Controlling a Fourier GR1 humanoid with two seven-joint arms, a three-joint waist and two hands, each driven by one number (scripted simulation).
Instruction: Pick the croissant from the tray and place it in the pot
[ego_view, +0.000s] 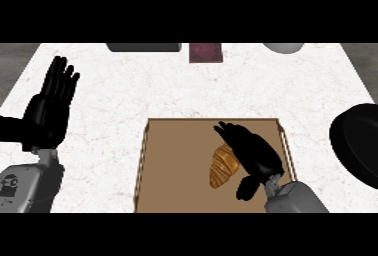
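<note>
the croissant (222, 165) lies on the brown tray (173, 170), a little right of the tray's middle, its long axis running from far to near with the near tip pointing slightly left. the right hand (252, 151) is over the tray just to the right of the croissant, its dark fingers (230, 131) stretched toward the far side and lying along the pastry's right flank; the fingers look fairly straight and spread apart, not wrapped round the croissant, though whether they actually touch it cannot be told. the thumb (246, 188) hangs at the near side, below the palm, close to the croissant's near end. the grey forearm (295, 198) comes in from the near right corner of the tray.

the tray sits on the white marbled counter (184, 90), at its near middle. the black pot (356, 145) stands to the right of the tray, well apart from the croissant and partly cut off by the right edge of the view.

the left hand (48, 112) rests open at the left edge of the counter, fingers straight and pointing far. along the far edge are a dark grey object (144, 47), a dark red object (205, 52) and a pale grey rounded object (284, 48), all cut off.
</note>
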